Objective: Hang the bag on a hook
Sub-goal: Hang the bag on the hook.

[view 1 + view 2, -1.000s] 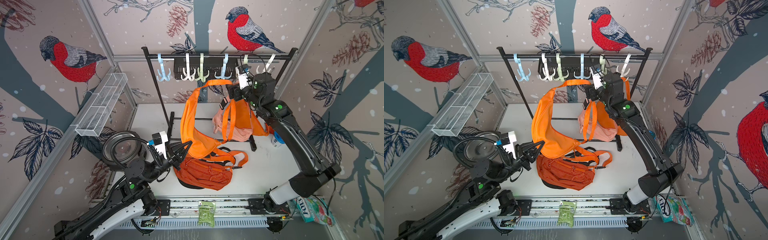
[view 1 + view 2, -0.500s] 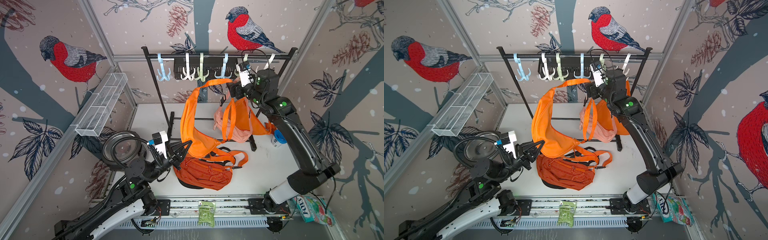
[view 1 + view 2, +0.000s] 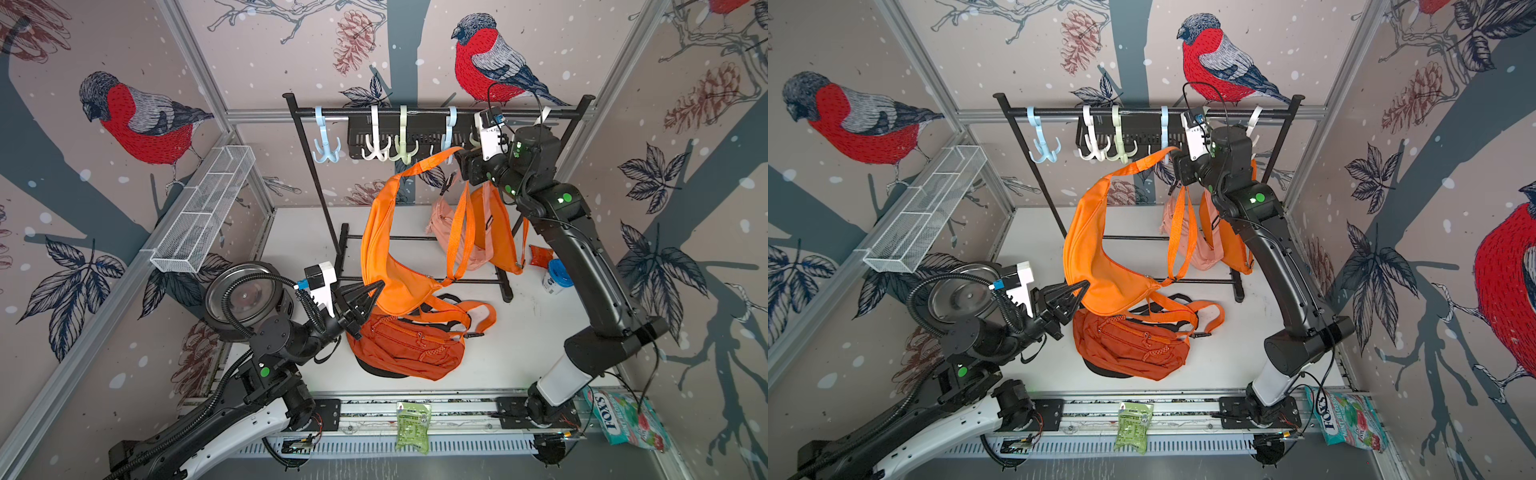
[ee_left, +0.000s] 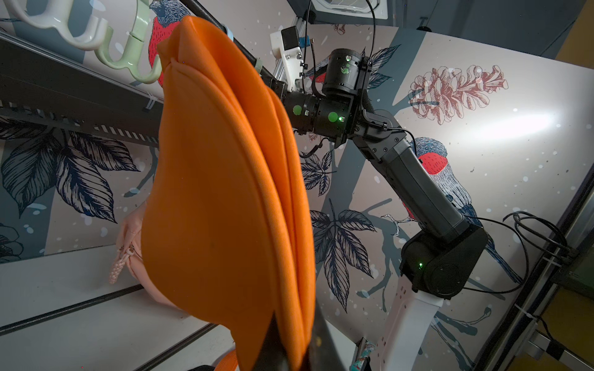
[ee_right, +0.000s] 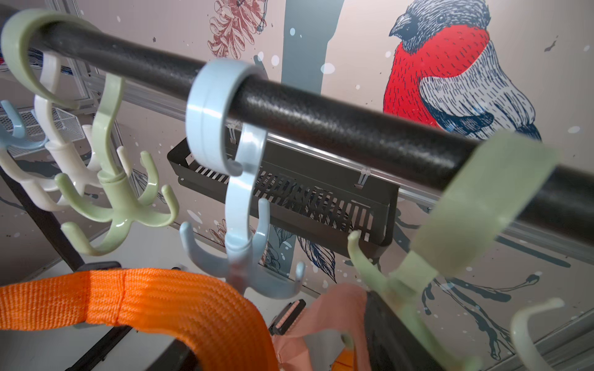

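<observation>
Orange bag (image 3: 386, 249) slung in the air between two robot arms, in front of a rail (image 3: 415, 111) of hooks.
The left tool (image 3: 368, 296) is pinched tight on the bag's low near-left end, above the counter (image 3: 519, 353); the strap (image 5: 154, 298) rises far and right to the right tool (image 3: 460, 160), just below a blue hook (image 5: 238, 250) and not hung on it; that tool's jaws are hidden, so I cannot tell whether they grip.

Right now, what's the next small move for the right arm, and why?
Probably raise the right tool slightly and loop the orange strap over a prong of the blue hook beside it: the strap sits just below those prongs, on none yet.
</observation>
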Tool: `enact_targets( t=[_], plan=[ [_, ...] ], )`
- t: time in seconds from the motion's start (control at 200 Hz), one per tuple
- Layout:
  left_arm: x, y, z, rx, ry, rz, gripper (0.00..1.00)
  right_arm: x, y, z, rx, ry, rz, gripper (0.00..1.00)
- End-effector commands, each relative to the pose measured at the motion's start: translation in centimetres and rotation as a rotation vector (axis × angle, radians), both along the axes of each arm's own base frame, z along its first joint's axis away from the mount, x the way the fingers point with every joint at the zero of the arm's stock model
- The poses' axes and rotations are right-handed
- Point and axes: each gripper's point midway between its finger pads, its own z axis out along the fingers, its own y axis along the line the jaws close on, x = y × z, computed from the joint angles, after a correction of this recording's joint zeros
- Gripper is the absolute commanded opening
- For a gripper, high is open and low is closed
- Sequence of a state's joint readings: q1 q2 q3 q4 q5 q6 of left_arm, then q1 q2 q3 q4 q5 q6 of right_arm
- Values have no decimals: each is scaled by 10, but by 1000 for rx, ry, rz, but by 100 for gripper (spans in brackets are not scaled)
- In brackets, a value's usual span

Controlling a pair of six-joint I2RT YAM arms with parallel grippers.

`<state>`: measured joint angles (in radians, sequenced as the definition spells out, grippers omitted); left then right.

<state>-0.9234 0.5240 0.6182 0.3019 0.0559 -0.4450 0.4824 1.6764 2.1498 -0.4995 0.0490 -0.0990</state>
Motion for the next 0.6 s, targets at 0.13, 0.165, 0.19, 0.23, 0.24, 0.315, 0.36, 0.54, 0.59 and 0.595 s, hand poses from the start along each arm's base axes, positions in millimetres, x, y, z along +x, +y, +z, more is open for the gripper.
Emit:
enact_targets(
  t=[0.13,0.165,0.19,0.23,0.24,0.315,0.36,0.54,0.59,0.595],
  plan=[
    [-4,3,12,-41,-27,-7,0,15,1,-7,11,17,-32,62],
    [-3,3,11,-40,-23,-7,0,17,1,-12,6,28,-38,61],
    [-4,3,11,-41,-21,-10,0,18,1,-16,2,35,-39,59],
    [-4,3,10,-42,-20,-10,0,20,2,-22,-3,46,-42,56],
    [-3,3,9,-41,-18,-11,0,20,2,-24,-4,48,-42,55],
    [-3,3,7,-40,-13,-8,0,21,2,-32,-7,60,-44,47],
    [-3,4,6,-42,-11,-7,0,20,1,-36,-7,63,-45,43],
    [-2,4,3,-39,-7,-2,0,21,1,-49,-20,86,-43,31],
    [-2,4,2,-37,-4,0,0,20,2,-53,-24,94,-37,31],
    [-2,4,2,-37,-4,0,0,20,2,-53,-24,94,-36,31]
  ],
)
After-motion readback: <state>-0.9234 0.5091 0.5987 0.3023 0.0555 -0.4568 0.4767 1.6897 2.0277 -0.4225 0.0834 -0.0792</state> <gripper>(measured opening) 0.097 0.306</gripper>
